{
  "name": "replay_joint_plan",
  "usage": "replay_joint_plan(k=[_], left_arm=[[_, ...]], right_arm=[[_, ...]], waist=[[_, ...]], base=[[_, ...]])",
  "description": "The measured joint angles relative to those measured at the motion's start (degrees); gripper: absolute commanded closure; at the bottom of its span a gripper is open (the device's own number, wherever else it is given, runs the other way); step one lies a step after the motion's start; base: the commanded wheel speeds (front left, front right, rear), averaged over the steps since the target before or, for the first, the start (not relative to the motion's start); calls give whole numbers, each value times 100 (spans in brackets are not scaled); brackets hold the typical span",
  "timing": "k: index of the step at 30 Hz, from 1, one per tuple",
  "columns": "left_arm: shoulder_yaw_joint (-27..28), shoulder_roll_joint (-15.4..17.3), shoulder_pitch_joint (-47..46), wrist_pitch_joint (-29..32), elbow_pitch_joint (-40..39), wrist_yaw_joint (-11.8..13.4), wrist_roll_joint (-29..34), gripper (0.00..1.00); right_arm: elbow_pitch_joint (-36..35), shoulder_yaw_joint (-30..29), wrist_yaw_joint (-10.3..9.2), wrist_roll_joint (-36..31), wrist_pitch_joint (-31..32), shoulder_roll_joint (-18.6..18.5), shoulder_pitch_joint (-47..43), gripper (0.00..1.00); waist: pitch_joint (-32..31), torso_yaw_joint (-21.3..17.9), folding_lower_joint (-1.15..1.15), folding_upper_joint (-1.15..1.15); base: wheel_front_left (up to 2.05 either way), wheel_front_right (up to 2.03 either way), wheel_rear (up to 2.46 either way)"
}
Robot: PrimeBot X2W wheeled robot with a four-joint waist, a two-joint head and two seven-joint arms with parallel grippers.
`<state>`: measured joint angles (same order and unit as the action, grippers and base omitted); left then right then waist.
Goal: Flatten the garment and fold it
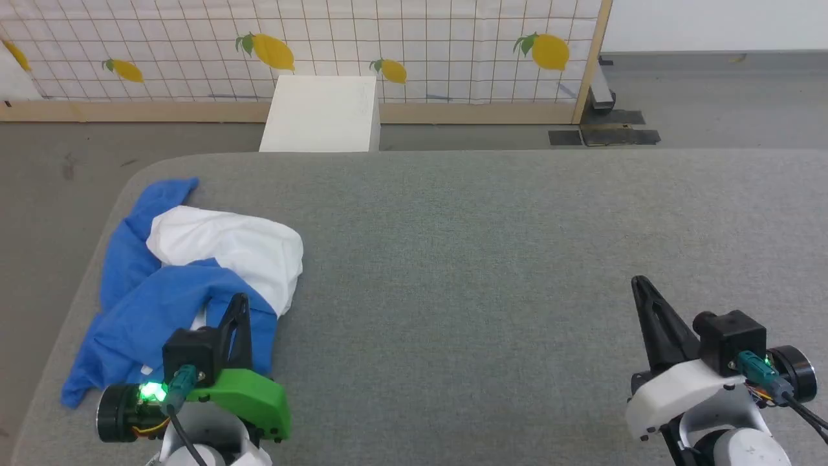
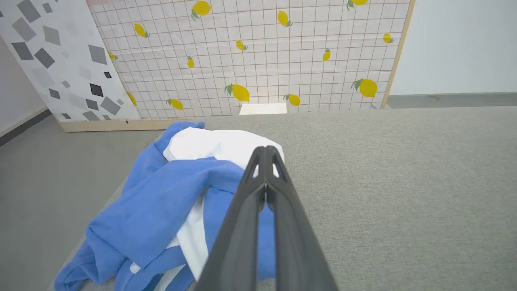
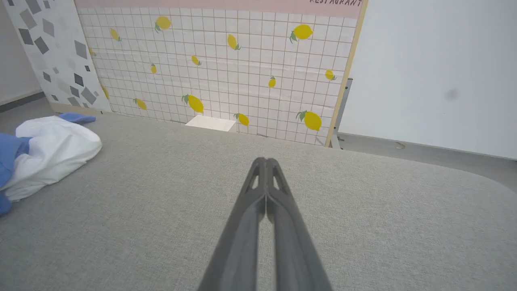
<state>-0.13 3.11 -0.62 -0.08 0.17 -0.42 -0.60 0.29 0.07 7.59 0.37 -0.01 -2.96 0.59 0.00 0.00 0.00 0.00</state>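
Wide grey padded table, running ahead of both sets of jaws and far off to either side, rounded at the far left corner. Broad bare stretch between the two sets of jaws and beyond them, judged ample room for spreading cloth flat.

Tiled screen printed with yellow lemons, standing well beyond the far edge of the table, past everything within reach of the jaws. Grey floor dropping away just left of the left jaws.

Shirt, white body and bright blue sleeves, lying in a crumpled heap directly ahead and slightly left of the left jaws, far to the left of the right jaws. Blue sleeves draped over the white part, one end trailing close to the table's left edge. Neither flattened nor folded yet; likely to need dragging rightward into the open room, away from that edge, to avoid slipping to the floor.

White box, on the floor beyond the far edge, well ahead of the left jaws.

Left jaws pressed closed, holding nothing, tips over the near blue folds of the heap; not touching the cloth. Probably poised for a first grab.

Right jaws pressed closed too, empty, above bare table, probably waiting clear of the work.
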Motion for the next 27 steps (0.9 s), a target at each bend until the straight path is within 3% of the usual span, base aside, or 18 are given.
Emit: replay_joint_plan(k=[18,19,27], left_arm=[[0,0,0,0,0,0,0,100],[-2,1,-1,0,0,-1,-3,0],[-29,1,-2,-27,27,-1,-47,0]], right_arm=[[0,0,0,0,0,0,0,100],[2,1,0,2,0,-1,1,0],[36,-27,0,21,-27,-1,0,0]], waist=[[0,0,0,0],[0,0,0,0],[2,-2,0,0]], base=[[0,0,0],[0,0,0],[0,0,0]])
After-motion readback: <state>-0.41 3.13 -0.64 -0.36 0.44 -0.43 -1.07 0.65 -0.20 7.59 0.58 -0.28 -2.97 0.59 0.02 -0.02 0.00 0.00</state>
